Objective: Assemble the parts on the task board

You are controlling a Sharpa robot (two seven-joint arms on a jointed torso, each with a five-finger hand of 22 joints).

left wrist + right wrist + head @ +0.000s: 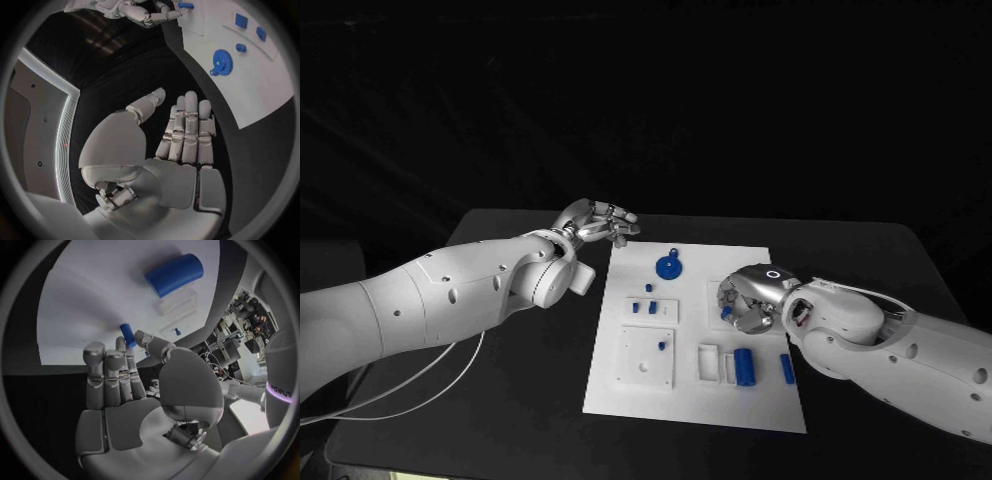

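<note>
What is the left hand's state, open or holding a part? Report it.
Open. The left hand holds nothing: in its wrist view the fingers lie straight over the bare table, beside the task board, with no blue part between them.

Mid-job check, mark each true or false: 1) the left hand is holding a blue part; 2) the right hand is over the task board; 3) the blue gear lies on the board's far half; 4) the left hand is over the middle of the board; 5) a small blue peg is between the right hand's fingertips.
1) False. The left hand is open, holding nothing.
2) True. The right hand is over the task board.
3) True. The blue gear lies there.
4) False. It hovers off the board's far left corner.
5) True. The small blue peg sits between them.
</note>
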